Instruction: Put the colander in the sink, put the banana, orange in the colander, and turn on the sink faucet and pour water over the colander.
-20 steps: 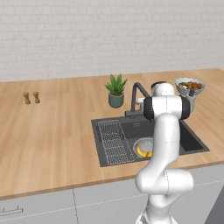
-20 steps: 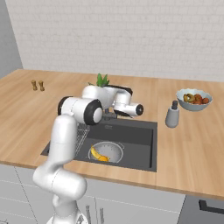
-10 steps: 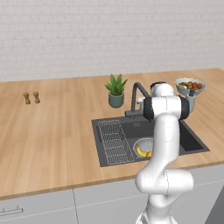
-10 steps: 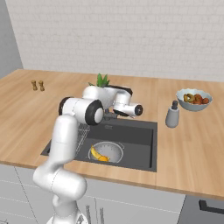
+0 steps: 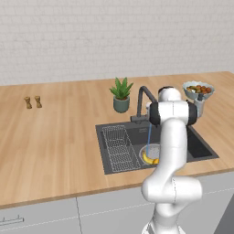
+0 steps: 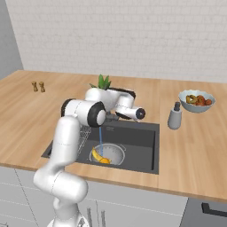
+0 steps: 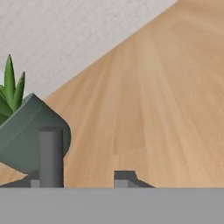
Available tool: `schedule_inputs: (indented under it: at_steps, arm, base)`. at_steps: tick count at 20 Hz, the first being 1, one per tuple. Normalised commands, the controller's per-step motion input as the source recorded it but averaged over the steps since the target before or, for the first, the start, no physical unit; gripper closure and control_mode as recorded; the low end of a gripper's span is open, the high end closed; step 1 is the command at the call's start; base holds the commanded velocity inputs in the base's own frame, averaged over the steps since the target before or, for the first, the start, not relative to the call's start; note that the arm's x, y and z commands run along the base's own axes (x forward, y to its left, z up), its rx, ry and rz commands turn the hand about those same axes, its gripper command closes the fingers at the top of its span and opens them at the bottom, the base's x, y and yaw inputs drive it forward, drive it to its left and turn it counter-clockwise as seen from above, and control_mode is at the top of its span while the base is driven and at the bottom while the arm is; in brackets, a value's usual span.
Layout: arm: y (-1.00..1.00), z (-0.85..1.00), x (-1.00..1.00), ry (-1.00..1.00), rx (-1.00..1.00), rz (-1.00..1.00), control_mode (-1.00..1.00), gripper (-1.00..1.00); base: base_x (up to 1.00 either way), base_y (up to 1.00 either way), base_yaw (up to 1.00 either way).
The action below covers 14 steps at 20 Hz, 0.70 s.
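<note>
Sink (image 6: 142, 150): colander (image 6: 111, 153) with banana (image 6: 96, 156) inside | Faucet (image 5: 144, 93): water (image 6: 101, 141) poured into colander | Gripper: hidden behind the arm at the faucet, grip state cannot be told

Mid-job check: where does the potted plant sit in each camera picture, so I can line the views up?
Left base view: potted plant stands on the counter just behind the sink's back left corner, left of the faucet.
Right base view: its leaves poke up behind the arm, above the sink.
Hand view: its pot lies tilted at the left edge.
Shared landmark: the faucet.
</note>
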Motion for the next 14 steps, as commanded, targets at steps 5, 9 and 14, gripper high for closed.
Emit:
schedule_inputs:
  at_steps: [5,9,14]
  arm:
    - [-1.00,-0.34,-0.01,0.07,0.00,-0.13,-1.00,1.00]
    - [-1.00,-0.25,0.00,0.06,0.00,-0.12,-1.00,1.00]
    - [-0.91,-0.12,-0.06,0.03,0.00,-0.09,-1.00,1.00]
  base:
    - [0.00,0.00,0.00]
    - [0.00,0.00,0.00]
    - [0.00,0.00,0.00]
